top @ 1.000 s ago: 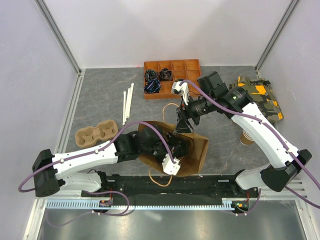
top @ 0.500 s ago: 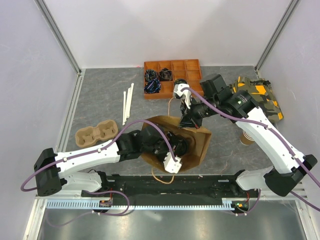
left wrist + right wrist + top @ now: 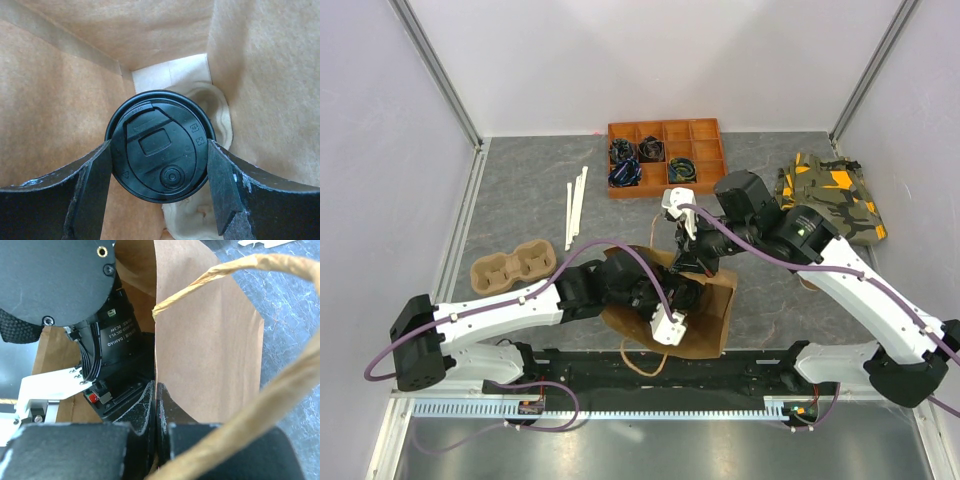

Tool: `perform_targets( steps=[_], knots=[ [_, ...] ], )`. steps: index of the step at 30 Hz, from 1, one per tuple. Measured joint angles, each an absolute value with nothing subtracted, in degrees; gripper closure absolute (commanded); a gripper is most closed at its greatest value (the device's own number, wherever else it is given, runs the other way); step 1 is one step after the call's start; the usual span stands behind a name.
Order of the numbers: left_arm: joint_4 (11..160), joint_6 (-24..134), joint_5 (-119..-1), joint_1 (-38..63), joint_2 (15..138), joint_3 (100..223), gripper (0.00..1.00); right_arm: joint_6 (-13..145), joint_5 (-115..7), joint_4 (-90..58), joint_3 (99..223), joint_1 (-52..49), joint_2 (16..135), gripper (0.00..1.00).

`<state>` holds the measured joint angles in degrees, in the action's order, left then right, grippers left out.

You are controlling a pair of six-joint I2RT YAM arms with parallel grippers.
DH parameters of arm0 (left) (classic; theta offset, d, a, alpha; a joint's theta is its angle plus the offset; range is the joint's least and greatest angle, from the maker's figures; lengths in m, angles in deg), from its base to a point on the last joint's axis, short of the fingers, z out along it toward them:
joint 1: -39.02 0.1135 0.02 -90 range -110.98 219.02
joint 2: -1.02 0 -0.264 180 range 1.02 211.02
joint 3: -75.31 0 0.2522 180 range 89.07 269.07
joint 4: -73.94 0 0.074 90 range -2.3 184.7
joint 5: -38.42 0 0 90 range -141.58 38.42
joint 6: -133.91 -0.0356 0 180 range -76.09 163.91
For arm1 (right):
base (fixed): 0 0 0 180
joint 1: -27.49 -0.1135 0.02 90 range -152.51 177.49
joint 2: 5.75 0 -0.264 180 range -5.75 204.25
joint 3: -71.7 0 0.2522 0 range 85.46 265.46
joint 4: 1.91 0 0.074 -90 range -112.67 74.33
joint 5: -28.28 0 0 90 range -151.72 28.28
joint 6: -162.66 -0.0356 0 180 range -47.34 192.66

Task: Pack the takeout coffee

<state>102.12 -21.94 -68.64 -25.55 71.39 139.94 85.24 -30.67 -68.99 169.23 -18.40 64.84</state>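
The takeout coffee [image 3: 160,145] shows its round black lid from above, deep inside a brown paper bag [image 3: 65,110]. My left gripper [image 3: 160,187] is shut on the takeout coffee, one finger pressing each side of the lid. In the top view the left wrist [image 3: 665,300] reaches into the bag [image 3: 718,312] and hides the cup. My right gripper [image 3: 156,407] is shut on the bag's thin upper wall [image 3: 200,355], just under a twisted paper handle [image 3: 215,270]. From above, the right gripper [image 3: 692,262] is at the bag's far rim.
An orange compartment tray [image 3: 695,130] holding dark items sits at the back. White sticks [image 3: 575,205] and a cardboard cup carrier [image 3: 512,265] lie at the left. A camouflage cloth [image 3: 830,195] is at the right. A pale moulded shape [image 3: 215,120] rests on the bag's floor.
My right gripper closed on the bag's rim. The left gripper held the cup in the bag throughout.
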Motion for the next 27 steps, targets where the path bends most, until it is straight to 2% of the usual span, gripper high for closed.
perform_targets(
  steps=[20, 27],
  knots=[
    [96.7, -22.1, -69.1, -25.7, 75.9, 138.4, 0.73, 80.8, -30.8, -63.9, 164.7, -18.3, 62.5, 1.00],
    [94.9, -22.1, -68.4, -25.7, 77.6, 137.4, 0.73, 79.0, -27.2, -63.4, 164.5, -13.3, 62.6, 1.00]
  ],
)
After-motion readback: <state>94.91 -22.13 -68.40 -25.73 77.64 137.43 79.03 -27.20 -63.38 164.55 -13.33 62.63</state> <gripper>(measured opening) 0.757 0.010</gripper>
